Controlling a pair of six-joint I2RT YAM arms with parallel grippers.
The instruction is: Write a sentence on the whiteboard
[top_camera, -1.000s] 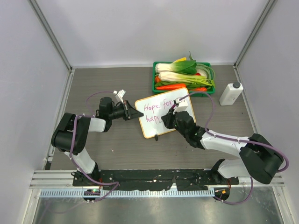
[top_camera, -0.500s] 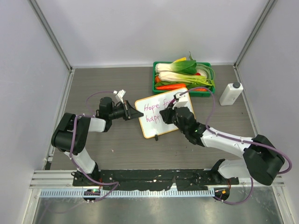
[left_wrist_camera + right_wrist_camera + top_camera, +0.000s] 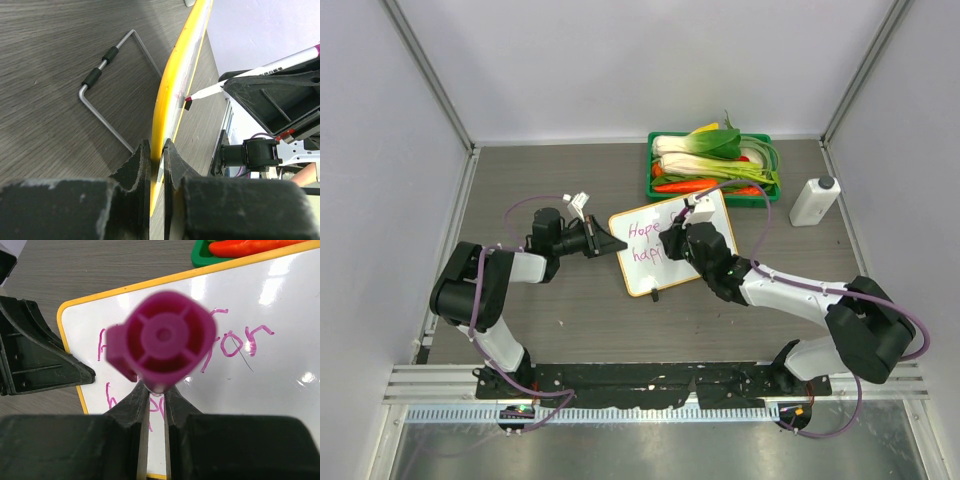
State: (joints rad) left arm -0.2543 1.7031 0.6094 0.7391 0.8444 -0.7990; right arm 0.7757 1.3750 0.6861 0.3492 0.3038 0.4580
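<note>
Spanning left-right — whiteboard (image 3: 643, 274), right end angled farther.

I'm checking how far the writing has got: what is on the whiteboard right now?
On the whiteboard: pink writing, "Hope for" on top and the start of "hap" below. The right gripper and its marker cover the rest of the second line.

Bright, even light; glare patches on the whiteboard (image 3: 290, 355) (near marker (image 3: 163, 340) blurred).
</note>
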